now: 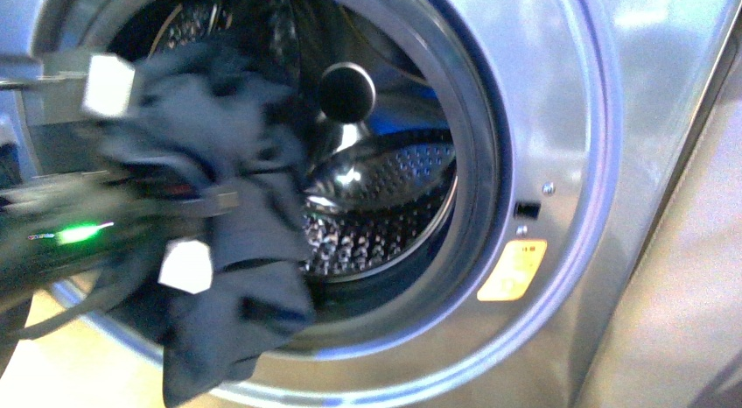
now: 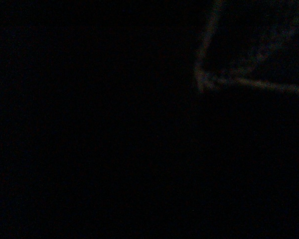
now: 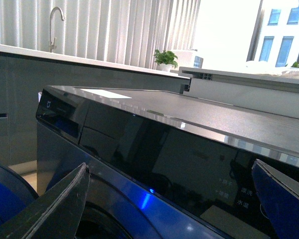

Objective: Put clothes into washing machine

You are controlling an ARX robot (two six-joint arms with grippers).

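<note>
**Loading stage: garment at the drum mouth, not yet inside**

The navy garment (image 1: 236, 224) hangs bunched at the left side of the open porthole (image 1: 477, 119) of the front-loading washing machine (image 1: 560, 119). Its upper part lies within the mouth. Its lower folds trail down over the bottom rim and hang outside. None of it rests on the floor of the perforated steel drum (image 1: 385, 198), which shows bare to the right of the cloth.

The left arm enters from the left, level with the mouth, and carries the garment at its end. This height probably serves to lift the bulk of the cloth over the rim, so that it can be pushed inward rather than dragged.

Two white blocks on the left fingers (image 1: 109, 84) stand well apart, one above the bunch and one below, with cloth between and over them. The view is blurred, so it cannot be told whether they clamp the cloth or only carry it draped. The left wrist view is dark.

The right fingers (image 3: 50, 211) are spread, with nothing between them. The right wrist camera looks along the machine's dark control panel (image 3: 154, 154) and top. This arm is therefore judged to be held high and clear, leaving the opening free.

Judgement: insertion is partly done. The trailing lower folds are the risk, because a garment let go here may slide back out over the rim.
</note>
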